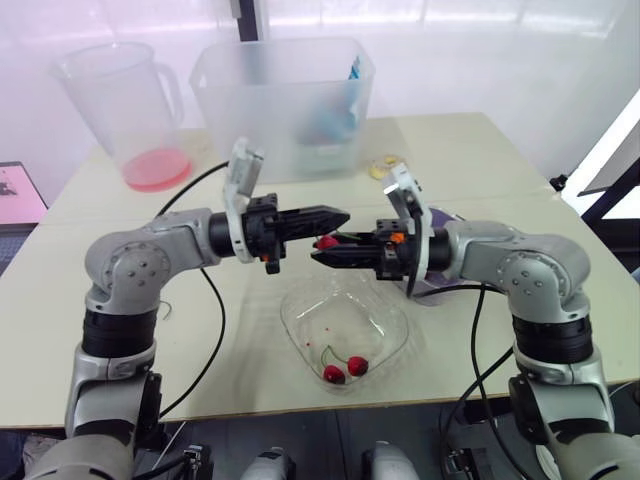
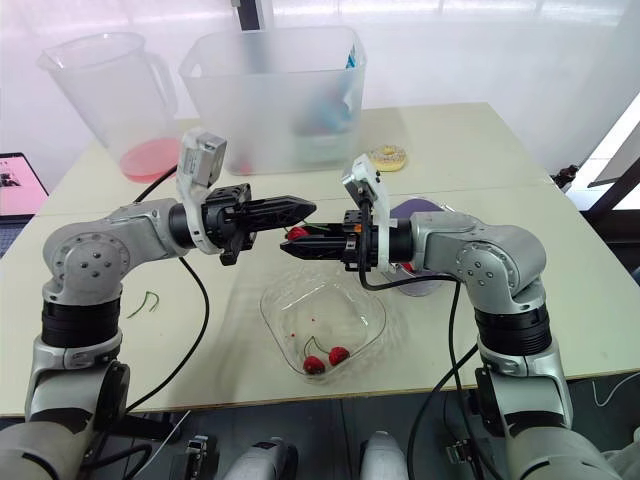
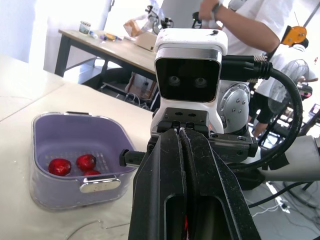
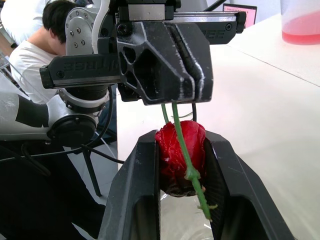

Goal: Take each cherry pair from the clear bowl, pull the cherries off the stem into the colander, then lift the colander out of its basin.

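Above the clear bowl (image 1: 345,330) my two grippers meet tip to tip. The left gripper (image 1: 340,216) is shut on the green stem (image 4: 175,120) of a cherry pair. My right gripper (image 4: 181,137) is shut on one red cherry (image 4: 180,155) of that pair, just below the left fingertips. Another cherry pair (image 1: 345,370) lies in the bowl's near corner. The purple colander (image 3: 75,150) stands on the table behind my right arm and holds three loose cherries (image 3: 60,166).
A large clear tub (image 1: 285,100) and a clear pitcher (image 1: 125,100) with a pink disc (image 1: 157,168) stand at the back. Bare stems (image 2: 145,300) lie on the table under my left arm. A ring-shaped yellow item (image 2: 386,156) lies beside the tub.
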Robot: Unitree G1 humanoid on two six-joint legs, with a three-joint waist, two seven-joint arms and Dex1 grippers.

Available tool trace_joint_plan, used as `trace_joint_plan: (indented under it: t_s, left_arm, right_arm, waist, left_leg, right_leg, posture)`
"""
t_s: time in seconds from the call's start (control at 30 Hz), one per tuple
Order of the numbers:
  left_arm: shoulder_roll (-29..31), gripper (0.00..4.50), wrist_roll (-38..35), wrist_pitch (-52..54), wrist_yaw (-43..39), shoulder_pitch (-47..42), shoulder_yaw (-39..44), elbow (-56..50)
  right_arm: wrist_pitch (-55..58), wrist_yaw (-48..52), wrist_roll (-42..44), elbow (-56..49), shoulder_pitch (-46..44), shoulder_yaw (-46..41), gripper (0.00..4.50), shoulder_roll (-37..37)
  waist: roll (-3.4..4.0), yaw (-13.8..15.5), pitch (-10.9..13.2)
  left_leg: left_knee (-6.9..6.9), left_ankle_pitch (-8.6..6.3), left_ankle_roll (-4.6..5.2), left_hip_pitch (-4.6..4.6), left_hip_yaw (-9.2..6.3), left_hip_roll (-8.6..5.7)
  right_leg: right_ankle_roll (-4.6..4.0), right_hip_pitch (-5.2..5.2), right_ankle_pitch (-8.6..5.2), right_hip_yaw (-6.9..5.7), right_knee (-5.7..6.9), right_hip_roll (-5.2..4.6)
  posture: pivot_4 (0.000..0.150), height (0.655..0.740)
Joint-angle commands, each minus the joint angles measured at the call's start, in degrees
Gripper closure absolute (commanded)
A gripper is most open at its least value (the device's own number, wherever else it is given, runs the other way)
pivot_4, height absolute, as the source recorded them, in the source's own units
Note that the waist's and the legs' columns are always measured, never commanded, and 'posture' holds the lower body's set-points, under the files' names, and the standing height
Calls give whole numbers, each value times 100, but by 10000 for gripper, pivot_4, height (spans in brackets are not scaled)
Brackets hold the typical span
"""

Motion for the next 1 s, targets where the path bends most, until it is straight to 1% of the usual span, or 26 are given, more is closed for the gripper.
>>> trace_joint_plan:
  t_s: [0.03,0.2,0.37,0.47,0.6,0.73,0.8,0.9,1.0]
  left_arm:
    - [54,45000,-21,-103,-62,-3,47,-149]
    - [45,45000,39,-148,-89,-36,47,-89]
    - [-52,45000,-71,-102,0,-25,138,-64]
    - [-19,45000,-101,-80,32,-16,190,-62]
    - [6,45000,-85,-94,76,-6,238,-31]
    - [43,45000,-124,-84,128,42,295,-76]
    - [62,45000,-134,-90,172,127,341,-112]
    - [80,45000,-116,-98,232,220,373,-179]
    - [126,45000,-115,-114,247,375,428,-263]
  right_arm:
    - [-107,14,68,-106,-109,-39,34254,-79]
    - [-106,13,-93,-75,34,188,34254,-190]
    - [-59,-167,-317,61,360,381,34254,-299]
    - [2,-192,-254,74,477,180,34254,-462]
    - [24,-41,-317,261,409,-84,34254,-1038]
    - [-37,301,-345,518,147,-290,34254,-1728]
    - [-180,502,-511,789,-32,-331,34254,-2131]
    - [-603,826,-987,1168,-195,-111,34254,-2654]
    - [-1207,935,-1878,2046,-447,390,34254,-3025]
  waist:
    - [0,-1,0]
    - [0,-1,0]
    - [0,1,0]
    - [0,11,0]
    - [0,7,0]
    - [0,9,0]
    - [0,9,0]
    - [0,10,0]
    - [0,8,0]
  left_leg:
    - [0,0,0,0,0,0]
    - [0,0,0,0,0,0]
    - [0,0,0,0,0,0]
    - [0,0,0,0,0,0]
    - [0,0,0,0,1,-2]
    - [-1,0,0,0,4,-2]
    - [-2,0,0,0,5,-1]
    - [-4,-1,1,0,7,-1]
    - [-4,-1,1,0,10,-1]
  right_leg:
    - [0,0,0,0,0,0]
    - [0,0,0,0,0,0]
    - [0,0,0,0,0,0]
    - [0,0,0,0,0,0]
    - [0,0,0,0,-1,-1]
    - [0,1,0,0,-3,-1]
    - [0,1,0,0,-3,0]
    - [0,0,0,0,-4,0]
    - [0,0,0,0,-5,0]
  posture:
    - [1500,7400]
    - [1500,7400]
    - [1500,7400]
    - [1500,7400]
    - [1500,7400]
    - [1500,7400]
    - [1500,7400]
    - [1500,7400]
    - [1500,7400]
